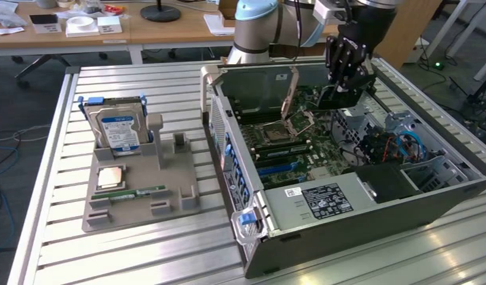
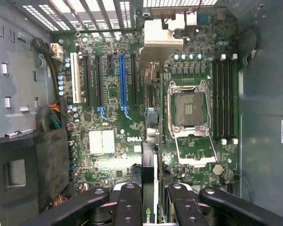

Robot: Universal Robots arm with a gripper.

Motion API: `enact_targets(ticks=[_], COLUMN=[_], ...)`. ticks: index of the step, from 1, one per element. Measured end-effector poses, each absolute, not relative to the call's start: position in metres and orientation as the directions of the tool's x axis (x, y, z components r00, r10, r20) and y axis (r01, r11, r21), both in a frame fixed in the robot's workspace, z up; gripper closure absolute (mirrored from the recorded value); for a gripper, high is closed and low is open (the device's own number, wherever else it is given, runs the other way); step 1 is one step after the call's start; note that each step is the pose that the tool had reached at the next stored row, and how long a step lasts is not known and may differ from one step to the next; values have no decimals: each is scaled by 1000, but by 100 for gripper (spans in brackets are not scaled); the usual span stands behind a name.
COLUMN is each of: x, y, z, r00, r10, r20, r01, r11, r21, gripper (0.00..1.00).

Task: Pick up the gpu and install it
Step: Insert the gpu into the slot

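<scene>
A slatted metal bench (image 1: 148,249) carries an open grey computer case (image 1: 369,228) lying on its side, with its interior facing up. A pale blue and grey robot arm (image 1: 263,24) reaches in from the far side, its black wrist hanging over the far part of the case. Inside the case, the green motherboard (image 2: 104,141) lies exposed, with a row of long expansion slots, one of them blue (image 2: 122,80), and an open, empty processor socket (image 2: 188,110) beside them. Towards the exterior view's left, a grey moulded holder tray (image 1: 132,208) sits on the bench, well apart from the case. A silver hard drive (image 1: 120,130) with a blue and white label stands upright in it. The black jaws are closed on the gpu (image 2: 150,207), gripping it from both flat sides. The card is thin and dark and is seen edge-on from the wrist, with a green logo near the grip. It runs parallel to the slots over the board, between the slot row and the socket. Whether it touches the board cannot be told. In the exterior view, the gpu (image 1: 337,100) shows as a dark slab below the jaws, within the case opening. A narrow green memory stick (image 1: 130,193) lies flat on the tray.
</scene>
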State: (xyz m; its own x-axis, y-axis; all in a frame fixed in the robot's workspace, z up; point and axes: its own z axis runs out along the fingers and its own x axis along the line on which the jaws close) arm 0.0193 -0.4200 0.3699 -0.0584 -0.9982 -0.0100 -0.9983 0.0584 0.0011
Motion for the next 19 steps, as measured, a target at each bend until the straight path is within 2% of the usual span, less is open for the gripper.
enact_targets(ticks=[19], x=[12], y=[-420], z=[365], r00=[-58], r10=[-998], r20=[-10], r01=[-998], r11=[58], r21=[1], gripper=[74])
